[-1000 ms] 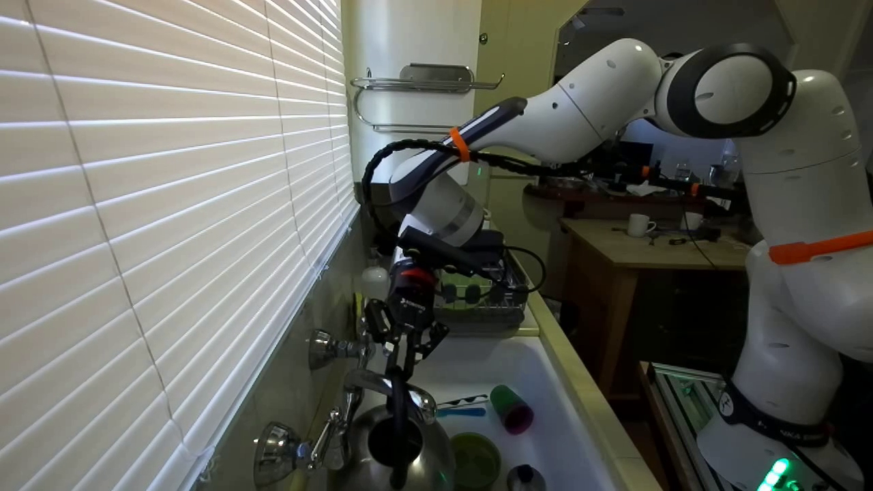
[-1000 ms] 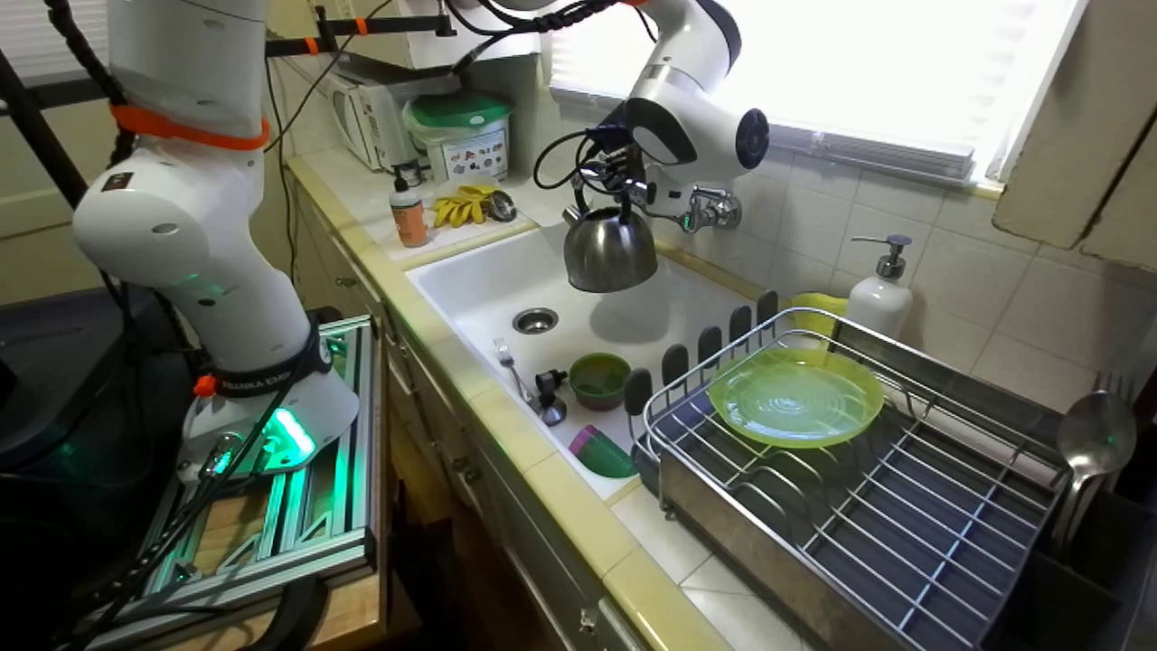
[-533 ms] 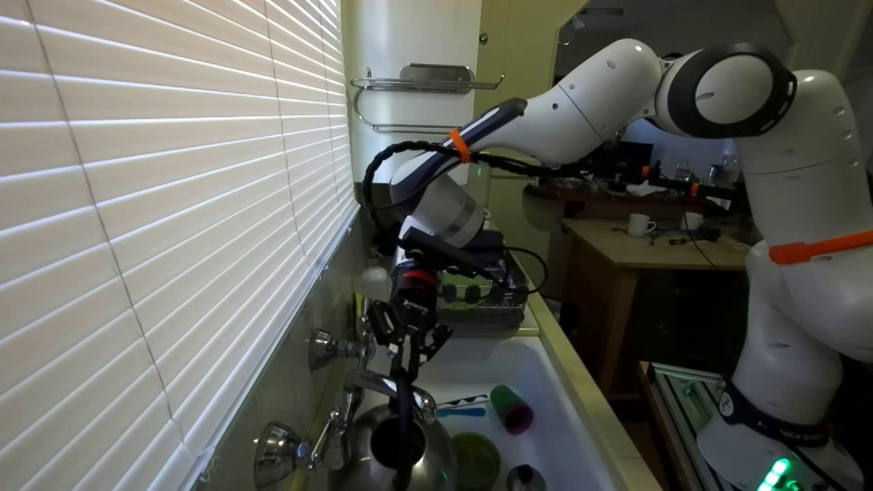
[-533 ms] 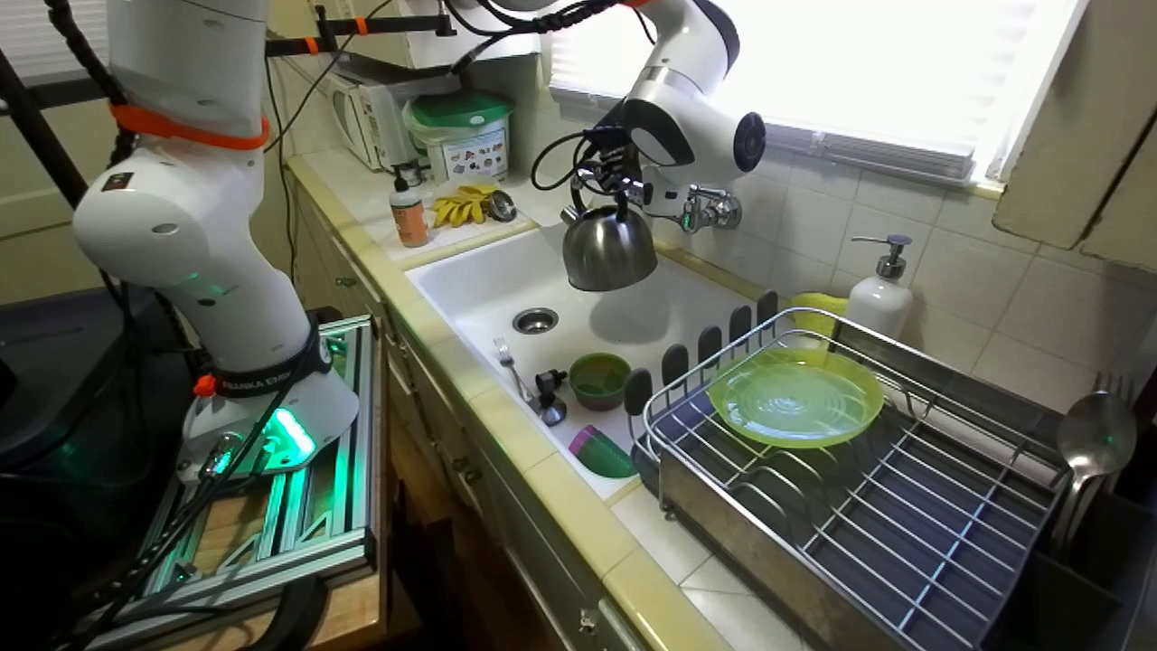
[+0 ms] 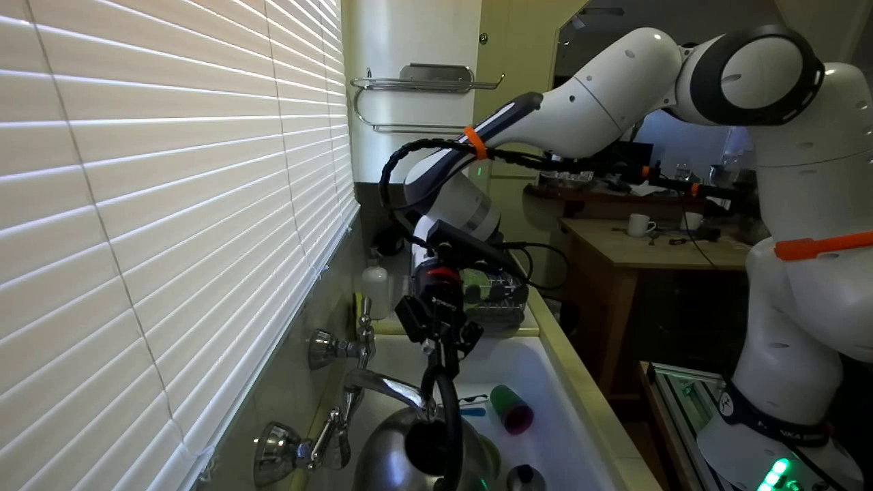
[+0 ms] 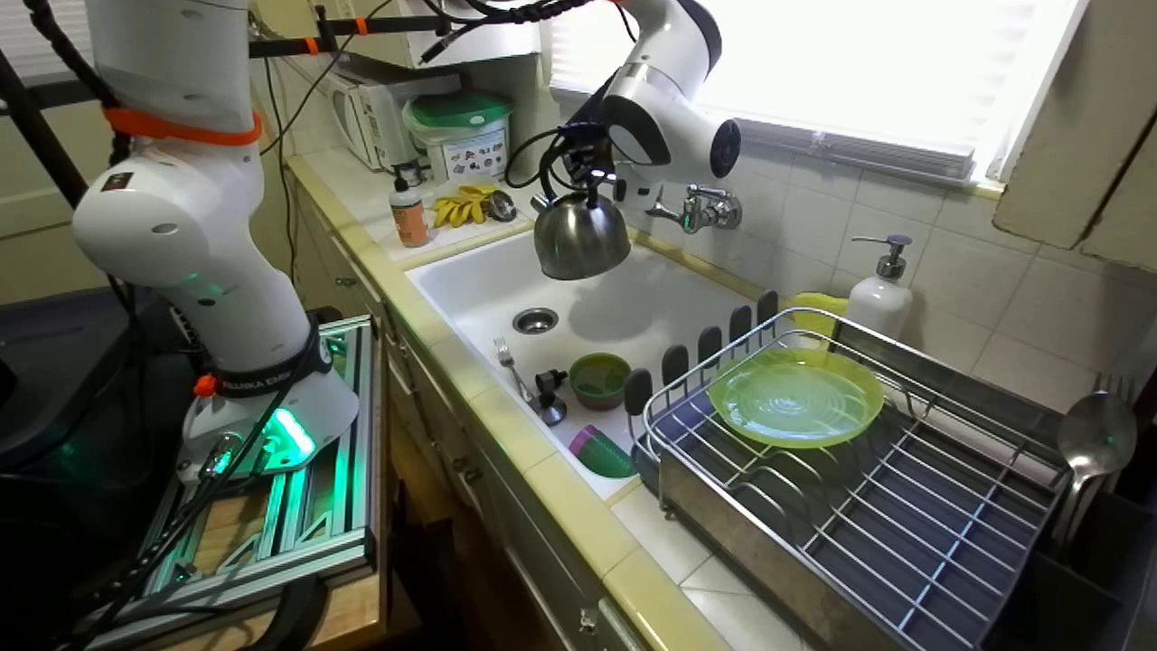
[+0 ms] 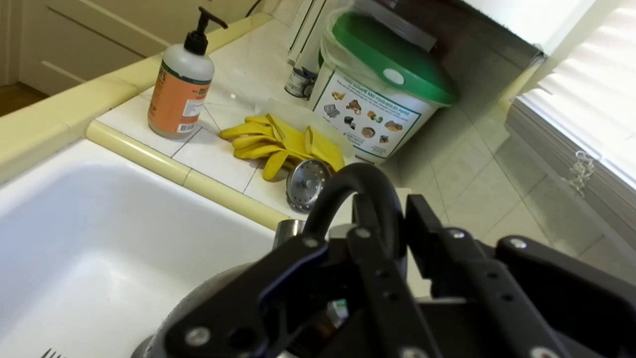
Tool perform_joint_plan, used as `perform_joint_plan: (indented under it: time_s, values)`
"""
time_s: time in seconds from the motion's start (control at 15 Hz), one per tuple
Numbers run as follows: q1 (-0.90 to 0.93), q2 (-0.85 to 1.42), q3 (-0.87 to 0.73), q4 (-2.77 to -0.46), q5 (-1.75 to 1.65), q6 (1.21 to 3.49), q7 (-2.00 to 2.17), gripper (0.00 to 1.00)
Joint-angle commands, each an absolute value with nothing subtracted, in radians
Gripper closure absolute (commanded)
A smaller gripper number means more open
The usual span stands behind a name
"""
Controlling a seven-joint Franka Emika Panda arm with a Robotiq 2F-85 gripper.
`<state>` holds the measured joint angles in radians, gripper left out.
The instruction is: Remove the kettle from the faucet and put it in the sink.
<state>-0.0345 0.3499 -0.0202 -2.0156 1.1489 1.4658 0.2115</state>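
Holding the kettle [image 6: 581, 237] by its black handle [image 5: 453, 426], my fingers [image 7: 422, 219] are clamped on that grip, and the kettle hangs over the sink [image 6: 484, 267], apart from its floor. Its body lies below the fingers; the handle's arch runs roughly along the sink's length, in line with the front edge of the bench [image 6: 517, 432]. Mine is the only arm [image 5: 614, 92] here.

The coming move turns, I judge, on how the kettle's mouth [image 5: 424, 450] lies to the faucet [image 5: 390, 386]: in an exterior view the tip of the spout [image 5: 412, 395] overlaps the rim of the mouth, and I cannot tell whether it sits inside, touches or just clears. I would ease the kettle away from the bench's back edge towards the front edge until the spout is surely free, and only then lower it into the sink.

As for writing, the white bin [image 7: 377, 94] at the bench's back corner reads, somewhat blurred, "FOOD SCRAPS AND FOOD-SOILED PAPER". Nearer the front edge, the orange-labelled soap bottle [image 7: 181, 89] carries a brand too broken up for me to read whole. The black band [image 6: 271, 378] on the arm's base says "FRANKA EMI", the rest curving out of sight.
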Motion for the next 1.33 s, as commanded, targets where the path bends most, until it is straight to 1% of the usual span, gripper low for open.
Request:
perform_joint_plan:
  time_s: [0.0,0.47,1.27]
  values:
    - [-0.039,0.287,-0.022,-2.079,1.196,1.382,0.203,0.95]
    - [-0.025,0.288,-0.013,-2.126,1.266,1.333,0.215,0.95]
    - [0.018,0.28,0.012,-2.226,1.424,1.346,0.229,0.95]
